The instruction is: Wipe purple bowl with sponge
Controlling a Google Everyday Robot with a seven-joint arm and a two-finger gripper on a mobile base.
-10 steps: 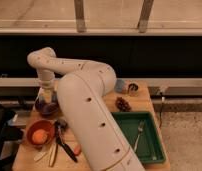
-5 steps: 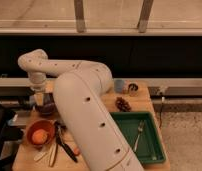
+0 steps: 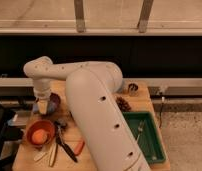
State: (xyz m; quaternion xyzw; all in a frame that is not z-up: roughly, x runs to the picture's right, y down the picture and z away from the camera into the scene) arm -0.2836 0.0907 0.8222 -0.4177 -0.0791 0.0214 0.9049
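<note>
A tan sponge [image 3: 42, 106] is clenched in the pincer [image 3: 42, 108], with the round purple bowl [image 3: 54, 101] just beneath; pressed at the rim, the bowl could be tipped.

The tan-tipped gripper [image 3: 42, 106] of the white robot arm [image 3: 96, 107] hung over the round purple bowl [image 3: 55, 101]; the rectangular tray [image 3: 157, 152] was green, the second round bowl [image 3: 33, 131] orange.

Warm, dim overhead light on the wooden counter [image 3: 142, 105]. The white arm [image 3: 94, 115] takes most of it, w/ soft sheen along its top. Wall behind reads near-black; pale strip up top is washed out. Pincer [image 3: 42, 106], at counter's left over the purple bowl [image 3: 53, 102], sits in shade.
</note>
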